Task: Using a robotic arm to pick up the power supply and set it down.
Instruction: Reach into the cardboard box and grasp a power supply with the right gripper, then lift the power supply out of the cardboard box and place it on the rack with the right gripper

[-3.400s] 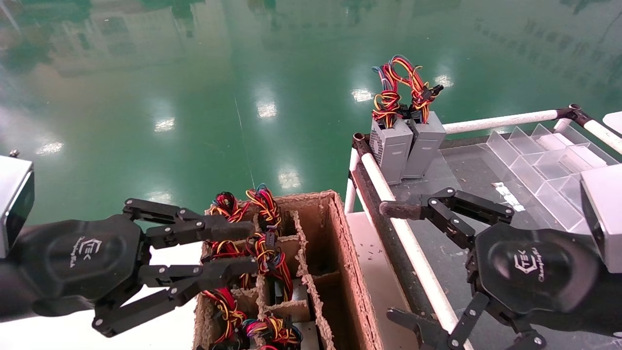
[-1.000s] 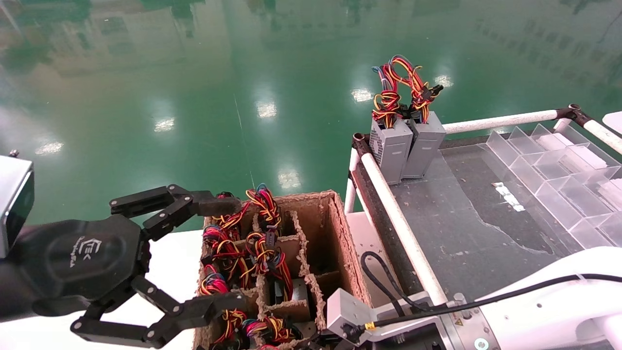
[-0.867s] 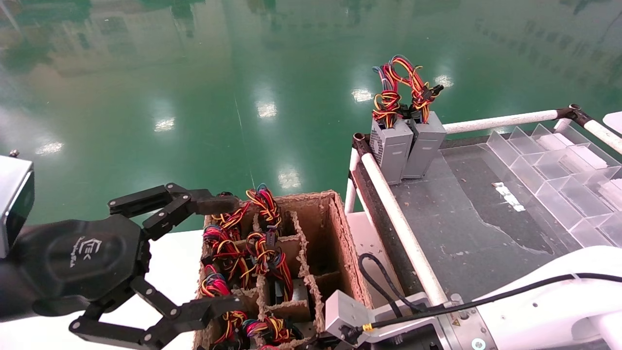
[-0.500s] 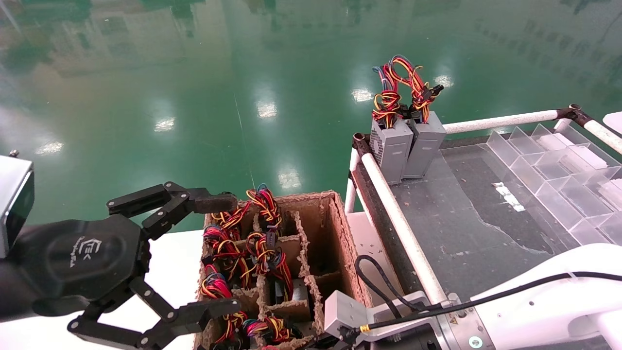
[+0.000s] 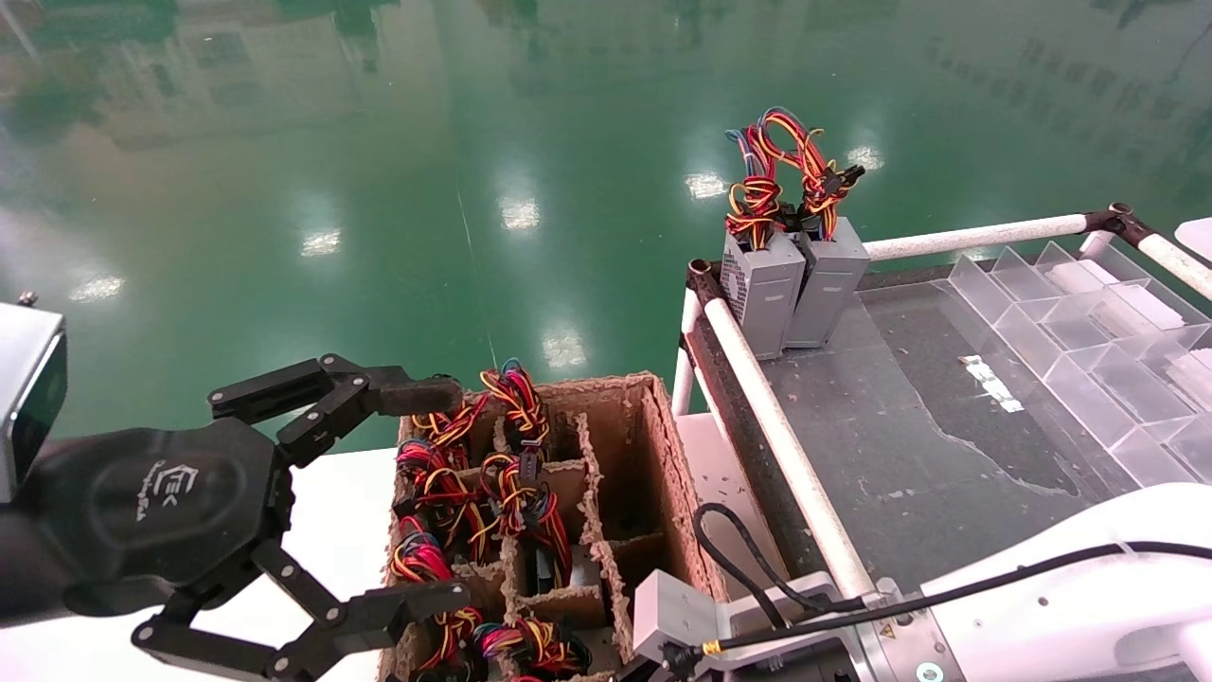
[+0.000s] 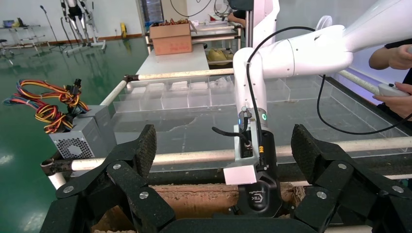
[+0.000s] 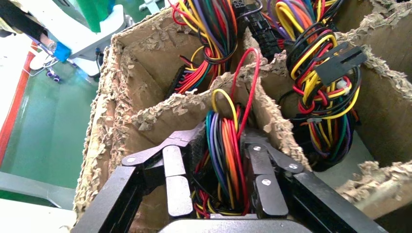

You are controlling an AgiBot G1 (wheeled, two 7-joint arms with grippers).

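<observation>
My right gripper is down in a near cell of the divided cardboard box, its fingers closed in on both sides of a bundle of red, orange, blue and purple wires. That bundle tops the power supply, whose grey body is hidden below. In the head view only the robotic arm's white tube and wrist camera box show at the bottom edge. My left gripper hangs open at the box's left side, and from its wrist view the right wrist stands straight ahead.
Other cells of the box hold more wire bundles. Two grey power supplies with tall wire loops stand at the far left corner of the dark table. A white rail edges it, and clear bins line its right side.
The right arm swung from over the table down into the box and has sunk slightly in the last second. The left gripper opened wider and stayed at the box's left side.
</observation>
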